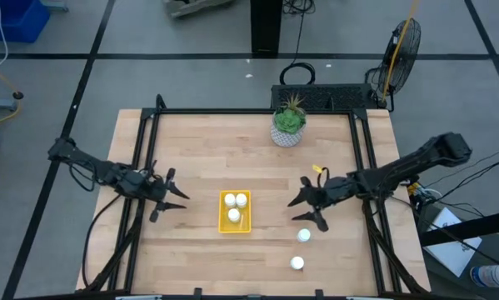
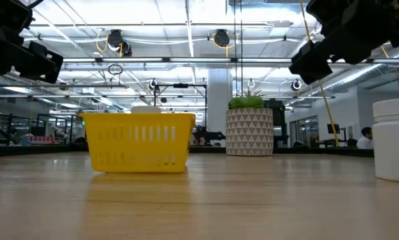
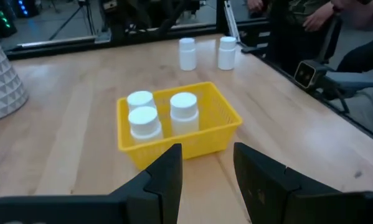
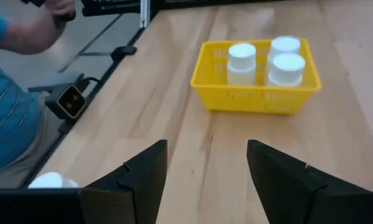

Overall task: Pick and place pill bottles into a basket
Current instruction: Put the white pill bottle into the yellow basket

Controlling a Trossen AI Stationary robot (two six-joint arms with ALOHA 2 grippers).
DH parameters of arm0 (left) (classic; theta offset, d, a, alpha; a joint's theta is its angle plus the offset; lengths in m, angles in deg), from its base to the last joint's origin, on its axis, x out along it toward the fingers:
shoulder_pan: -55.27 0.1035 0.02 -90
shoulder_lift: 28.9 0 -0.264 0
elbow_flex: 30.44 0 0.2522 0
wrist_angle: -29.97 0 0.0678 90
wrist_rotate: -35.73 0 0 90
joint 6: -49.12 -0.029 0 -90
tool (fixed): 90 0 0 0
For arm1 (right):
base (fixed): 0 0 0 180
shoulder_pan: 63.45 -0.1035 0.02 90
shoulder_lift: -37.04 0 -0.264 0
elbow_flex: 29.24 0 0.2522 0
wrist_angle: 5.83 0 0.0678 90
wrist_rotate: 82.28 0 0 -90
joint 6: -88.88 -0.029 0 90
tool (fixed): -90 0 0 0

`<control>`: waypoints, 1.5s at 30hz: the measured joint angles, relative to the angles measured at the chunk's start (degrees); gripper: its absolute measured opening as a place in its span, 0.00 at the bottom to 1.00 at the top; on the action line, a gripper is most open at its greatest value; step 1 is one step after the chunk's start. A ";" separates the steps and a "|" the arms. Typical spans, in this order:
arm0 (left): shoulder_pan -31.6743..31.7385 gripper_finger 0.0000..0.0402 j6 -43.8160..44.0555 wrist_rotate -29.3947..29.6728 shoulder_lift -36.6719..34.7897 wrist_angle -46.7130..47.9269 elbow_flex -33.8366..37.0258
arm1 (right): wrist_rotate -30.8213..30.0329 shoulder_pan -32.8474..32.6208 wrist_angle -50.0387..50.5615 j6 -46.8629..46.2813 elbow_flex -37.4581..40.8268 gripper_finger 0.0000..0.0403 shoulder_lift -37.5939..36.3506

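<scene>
Left gripper [image 1: 176, 197] hovers left of yellow basket [image 1: 235, 227], fingers slightly parted, empty; basket holds three pill bottles [image 1: 235, 200]; right gripper [image 1: 303, 210] spread, empty, above two bottles [image 1: 303, 236] standing on the table; likely light, rigid, smooth: grip the body below the cap

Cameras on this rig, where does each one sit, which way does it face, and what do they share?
High view: overhead, straight down on the table; both arms, left claw, right claw.
Low view: table height, facing the basket and plant pot; arm parts overhead.
Left wrist view: on the left arm, facing the basket; own fingers below.
Right wrist view: on the right arm, facing the basket's other side; open claw.
Shared: every view shows the basket; three pill bottles inside.
</scene>
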 joint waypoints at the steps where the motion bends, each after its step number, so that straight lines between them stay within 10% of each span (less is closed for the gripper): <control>1: 0.00 0.37 0.11 -0.02 -0.61 0.46 0.00 | -0.78 -0.43 0.00 0.47 -0.49 0.53 0.66; 18: 0.00 0.37 -0.39 -0.26 -13.16 7.45 0.00 | -1.18 -1.48 0.13 1.86 -2.82 0.53 2.71; 45: 0.00 0.37 -0.90 -1.84 -12.42 4.52 1.60 | 2.07 -1.92 2.03 -3.15 -2.84 0.53 2.71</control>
